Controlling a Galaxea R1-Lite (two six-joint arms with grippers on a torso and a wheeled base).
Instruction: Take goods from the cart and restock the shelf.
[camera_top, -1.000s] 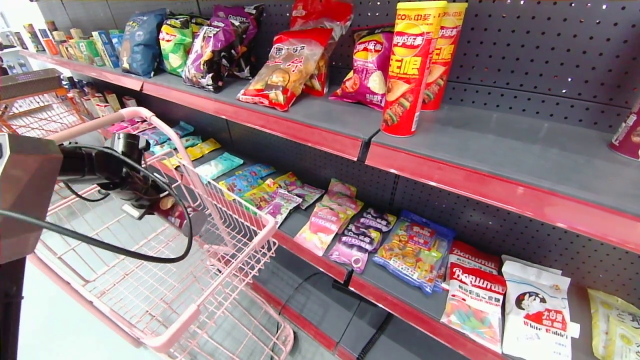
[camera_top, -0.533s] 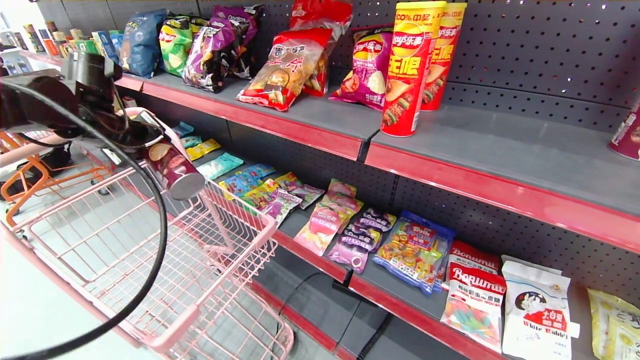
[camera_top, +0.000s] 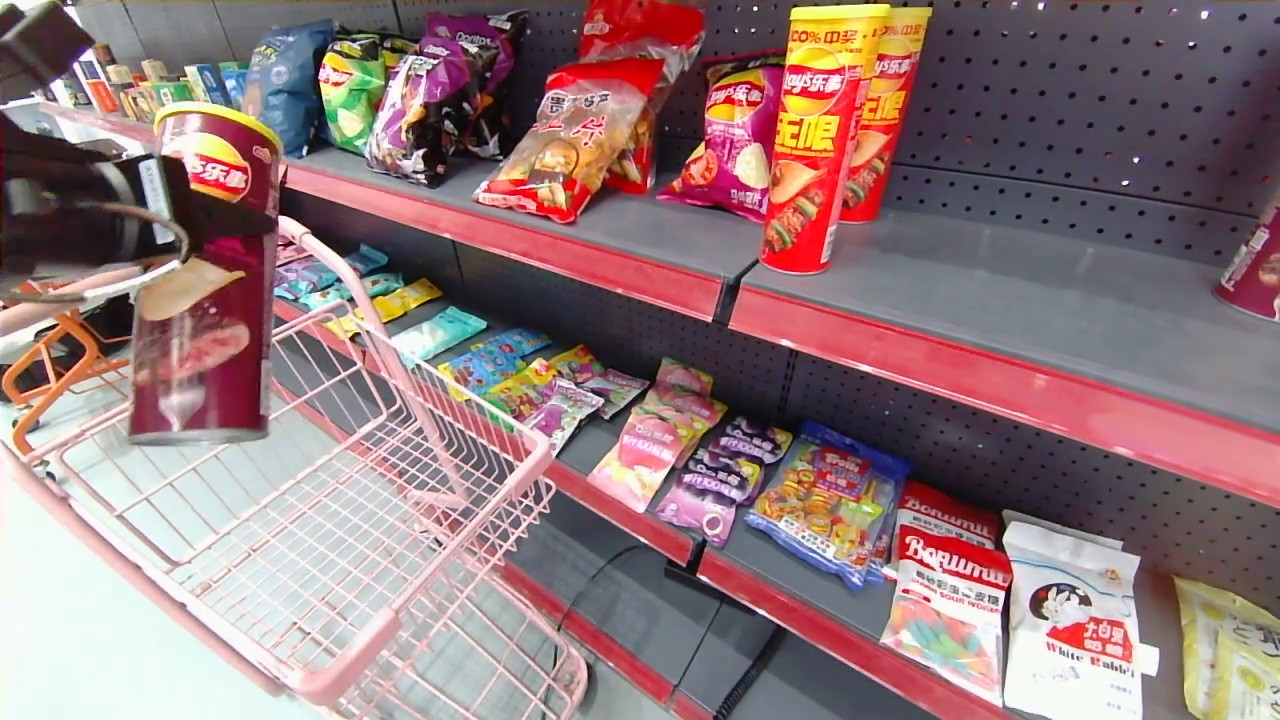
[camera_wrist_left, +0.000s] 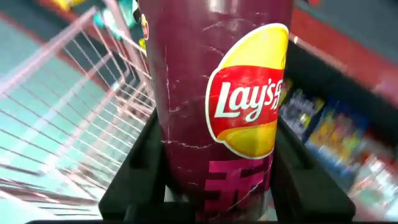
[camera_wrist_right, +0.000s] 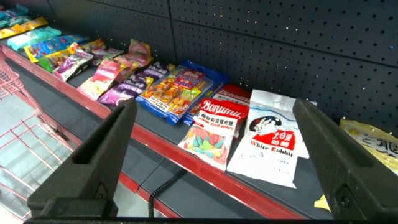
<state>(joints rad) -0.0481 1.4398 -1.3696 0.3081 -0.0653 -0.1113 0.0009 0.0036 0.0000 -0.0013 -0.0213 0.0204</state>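
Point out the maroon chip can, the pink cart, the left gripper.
maroon chip can (camera_top: 205, 290), head view, printed side.
pink cart (camera_top: 345, 658), head view, near corner rim.
left gripper (camera_wrist_left: 217, 158), left wrist view, midway between fingers.

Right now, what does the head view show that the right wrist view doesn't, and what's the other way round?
Head view only: the upper shelf with chip bags and tall red cans with yellow tops, and the maroon chip can gripped upright by the left end effector. Right wrist view only: the right end effector, its fingers open with nothing between. Both: the lower shelf and its sweets, including the white candy bag and red gummy bag, plus part of the pink cart.
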